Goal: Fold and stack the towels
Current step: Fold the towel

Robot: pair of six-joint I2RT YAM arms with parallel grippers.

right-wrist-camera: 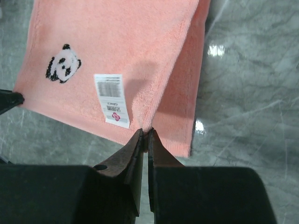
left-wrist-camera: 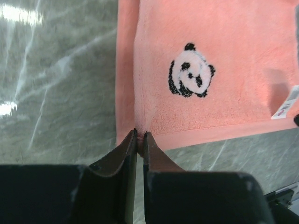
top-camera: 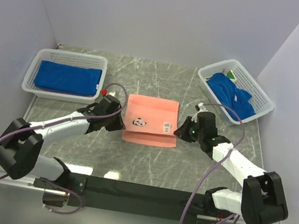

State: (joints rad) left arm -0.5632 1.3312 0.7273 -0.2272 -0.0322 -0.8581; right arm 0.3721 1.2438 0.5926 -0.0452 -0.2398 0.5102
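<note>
While both arms reach in across the grey marbled surface (top-camera: 146,161), the salmon-pink towel (top-camera: 151,121) is at the centre of it, doubled over, the near edge of its upper layer held up off the table by both grippers, with a lower layer peeking out along its near edge and its sides. Look at the left gripper (top-camera: 120,121): it sits at the towel's left near corner, and from the left wrist view its jaws (left-wrist-camera: 140,135) are pressed almost together, a thin lip of pink cloth nipped between the fingertips. Over on the other side the right gripper (top-camera: 180,131) mirrors it at the right near corner, and the right wrist view shows the same story, jaws (right-wrist-camera: 145,133) nearly closed with the pink edge pinched between them. Facing up on the cloth is a small black-and-white panda motif (top-camera: 139,122) (crisp in both wrist views) and just beside it a white printed label (top-camera: 166,126). Off to the far left, a white lattice left basket (top-camera: 30,84) holds a neatly folded blue towel (top-camera: 67,77). Far right, the right basket (top-camera: 260,90) sits at an angle, with crumpled blue towels (top-camera: 232,95) heaped inside and a scrap of green showing at its back edge. Both baskets sit well apart from the pink towel.
</note>
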